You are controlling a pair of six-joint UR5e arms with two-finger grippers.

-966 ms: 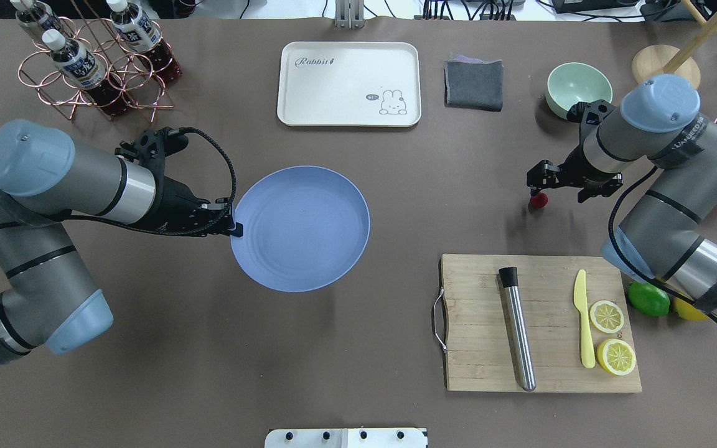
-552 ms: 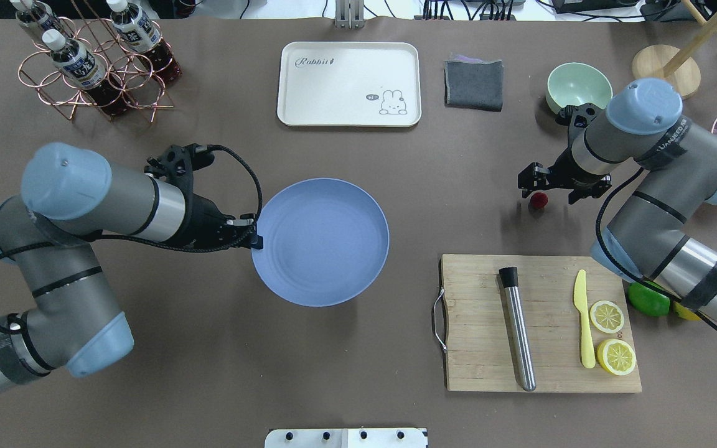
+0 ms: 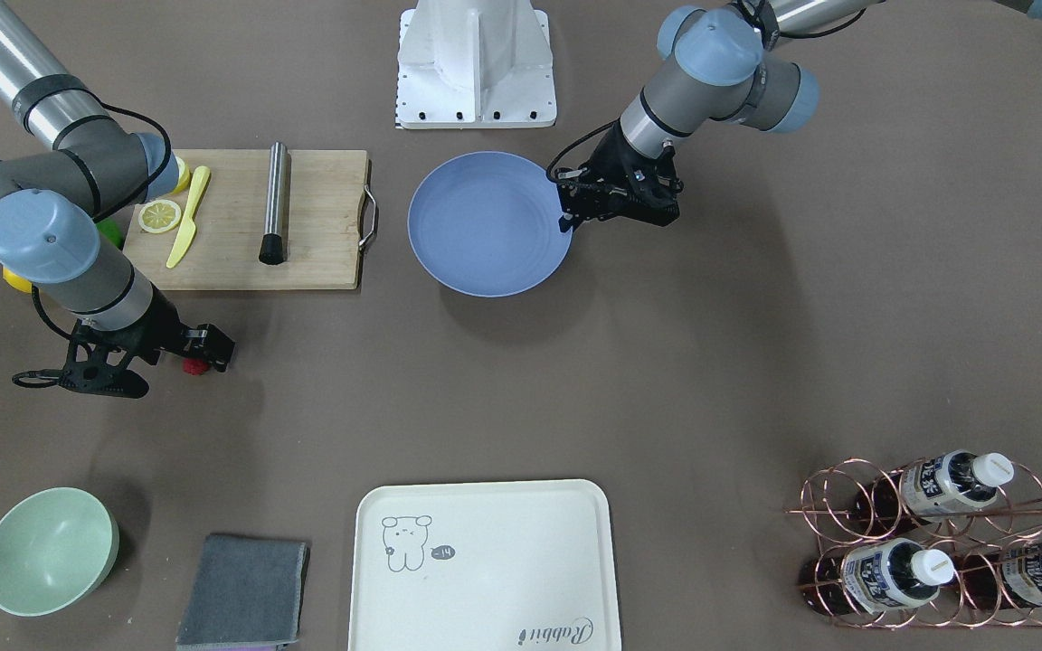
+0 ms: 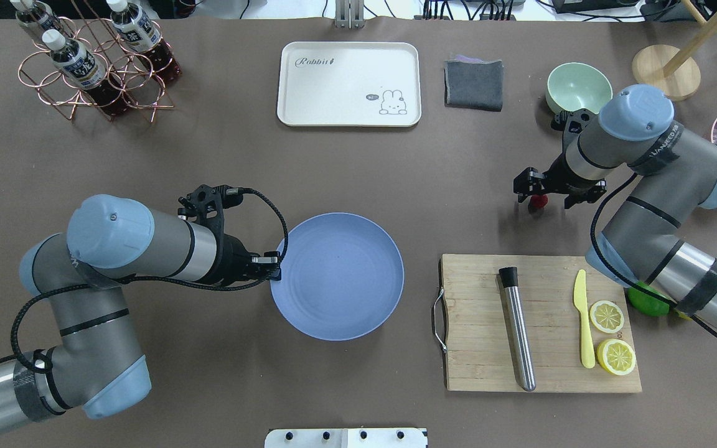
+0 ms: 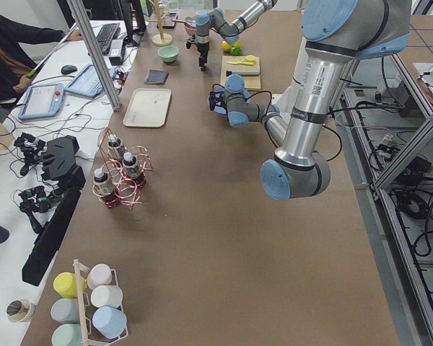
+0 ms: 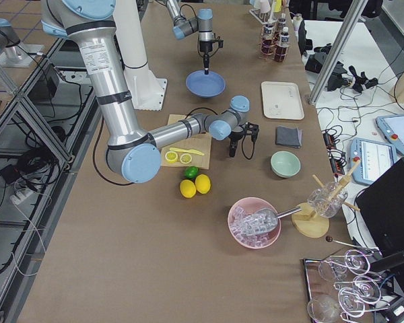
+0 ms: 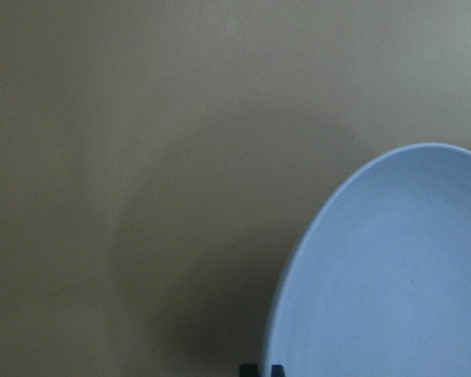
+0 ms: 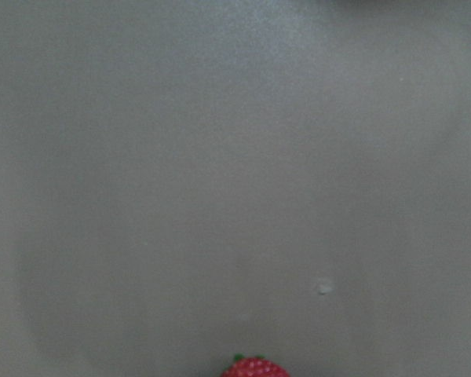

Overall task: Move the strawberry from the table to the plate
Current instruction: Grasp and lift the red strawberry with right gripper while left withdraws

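Observation:
The strawberry [image 4: 540,200] is a small dark-red berry lying on the table [image 4: 209,386] at the right, above the cutting board. My right gripper [image 4: 536,196] hovers right over it, open, with no closed fingertips in the right wrist view, where the strawberry [image 8: 255,367] peeks in at the bottom edge. From the front the strawberry [image 3: 191,365] sits beside the gripper's black fingers. My left gripper [image 4: 275,264] is shut on the left rim of the blue plate [image 4: 346,280], which casts a shadow as if slightly raised. The plate [image 7: 385,275] fills the left wrist view's lower right.
A wooden cutting board [image 4: 477,348] with a metal muddler, yellow knife and lemon halves lies right of the plate. A lime [image 4: 645,300] sits beside it. At the back stand a mint bowl [image 4: 578,86], grey cloth [image 4: 473,84], cream tray [image 4: 349,84] and bottle rack [image 4: 94,62].
My left arm has carried the plate to the right and nearer the robot. My right gripper has edged left over the strawberry, which has stayed put.

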